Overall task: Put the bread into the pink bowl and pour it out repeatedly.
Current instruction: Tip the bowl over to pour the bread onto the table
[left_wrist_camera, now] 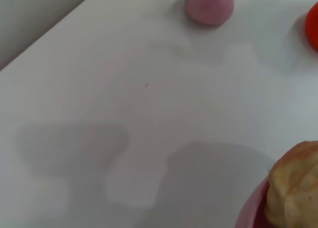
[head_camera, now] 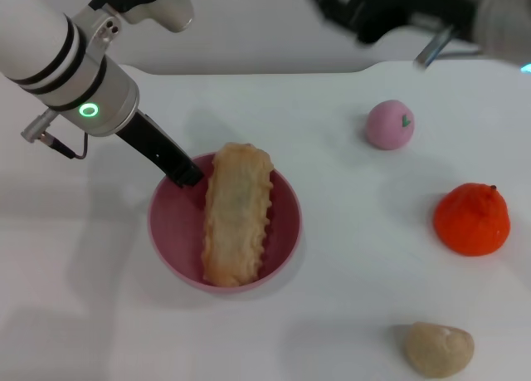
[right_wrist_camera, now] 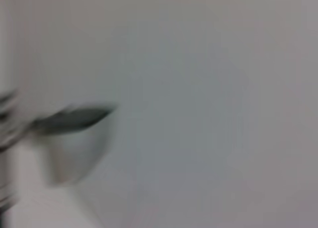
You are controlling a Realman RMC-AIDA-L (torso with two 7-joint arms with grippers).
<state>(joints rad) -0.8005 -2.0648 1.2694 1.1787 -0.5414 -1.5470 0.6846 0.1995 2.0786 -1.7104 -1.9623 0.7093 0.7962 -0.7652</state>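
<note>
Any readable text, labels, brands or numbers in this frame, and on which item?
None. No words, brands or numbers show on the bread, the pink bowl, the table or either arm.
Only marks: a green spot on the small pink ball and a lit green ring on the left arm; neither is text.

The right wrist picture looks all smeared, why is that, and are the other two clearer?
Right wrist view: streaked, most likely motion blur. Head view: sharp on the bread in the pink bowl, where the left gripper sits at the rim; only the right gripper, at the table's far edge, is smeared. Left wrist view: soft, with grey shadows on the table.
</note>
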